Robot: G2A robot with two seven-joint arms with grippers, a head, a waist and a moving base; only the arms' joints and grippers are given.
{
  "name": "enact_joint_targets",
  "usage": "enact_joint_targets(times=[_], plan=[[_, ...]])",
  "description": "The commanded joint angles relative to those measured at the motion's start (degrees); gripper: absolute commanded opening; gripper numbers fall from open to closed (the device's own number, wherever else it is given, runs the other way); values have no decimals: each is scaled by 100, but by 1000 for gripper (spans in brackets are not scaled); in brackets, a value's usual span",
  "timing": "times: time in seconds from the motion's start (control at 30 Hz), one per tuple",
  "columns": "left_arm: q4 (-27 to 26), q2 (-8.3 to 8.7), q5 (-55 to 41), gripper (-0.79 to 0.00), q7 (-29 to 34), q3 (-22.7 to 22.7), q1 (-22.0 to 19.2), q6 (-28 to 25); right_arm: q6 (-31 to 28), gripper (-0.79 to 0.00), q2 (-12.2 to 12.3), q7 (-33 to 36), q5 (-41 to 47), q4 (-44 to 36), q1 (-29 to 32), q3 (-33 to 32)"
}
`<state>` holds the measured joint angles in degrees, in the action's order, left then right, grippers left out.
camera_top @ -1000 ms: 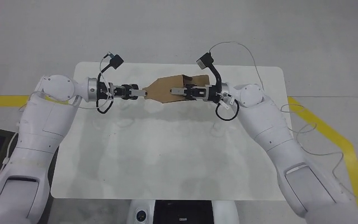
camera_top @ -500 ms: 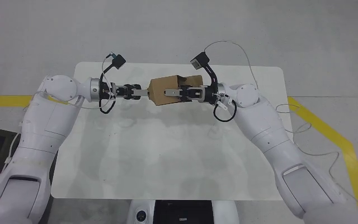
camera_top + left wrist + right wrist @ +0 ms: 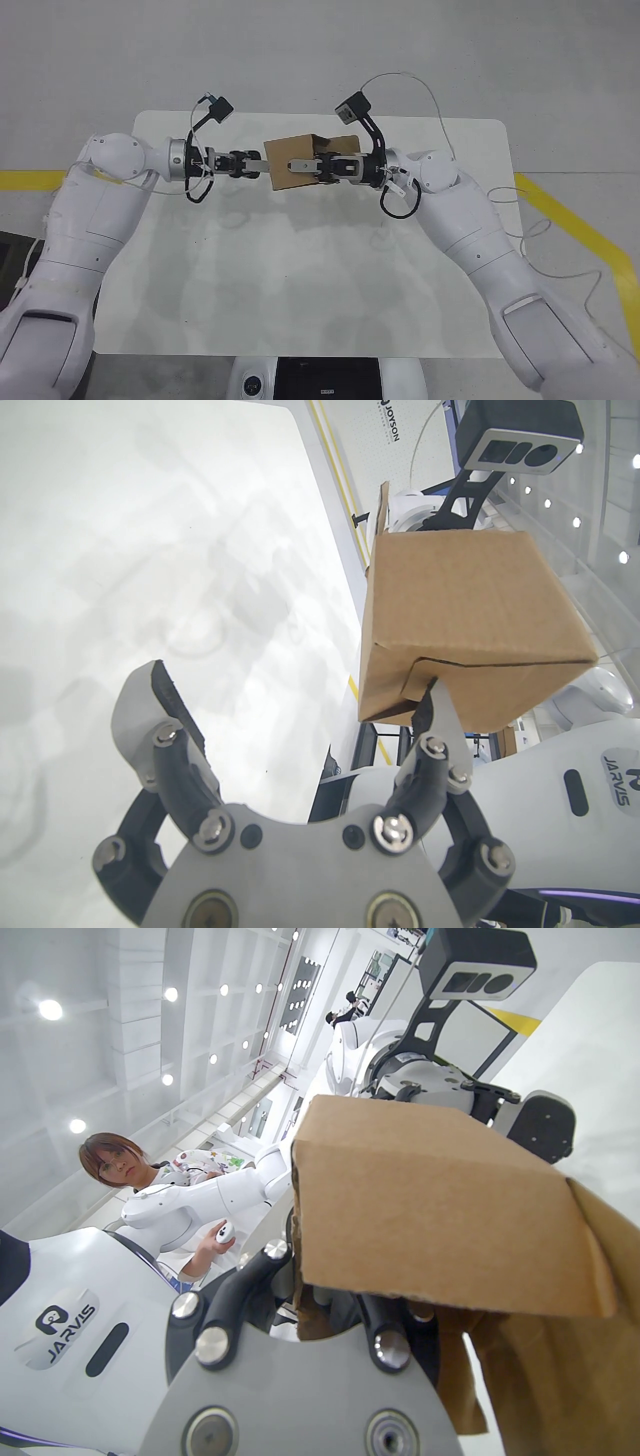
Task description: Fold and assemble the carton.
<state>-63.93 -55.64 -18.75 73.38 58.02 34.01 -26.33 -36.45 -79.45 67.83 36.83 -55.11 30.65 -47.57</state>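
The carton [image 3: 460, 600] is being held above the counter [image 3: 300, 280], pinched by the right claw [image 3: 308, 166], the spread left claw [image 3: 295, 685] touching its end. Light, crushable board is probably best gripped at creases.

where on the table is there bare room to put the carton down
The table is bare across its whole middle and near part, from under the carton to the front edge, and at both far corners. It is crowded only at the far middle, where the carton hangs between the left gripper, jaws open, and the right gripper, shut on it.
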Motion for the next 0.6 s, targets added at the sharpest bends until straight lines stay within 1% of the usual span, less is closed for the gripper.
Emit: enact_joint_targets(times=[0.0,0.4,0.57], plan=[[-3,-17,-25,0,-18,-32,-17,-5,7,-785,-4,7,14,-5,-4,7],[76,-100,-135,0,27,-183,-122,-80,25,-785,-17,25,62,34,-31,30],[195,-100,-81,0,33,-163,-160,-108,26,-785,-8,26,-65,224,-62,33]])
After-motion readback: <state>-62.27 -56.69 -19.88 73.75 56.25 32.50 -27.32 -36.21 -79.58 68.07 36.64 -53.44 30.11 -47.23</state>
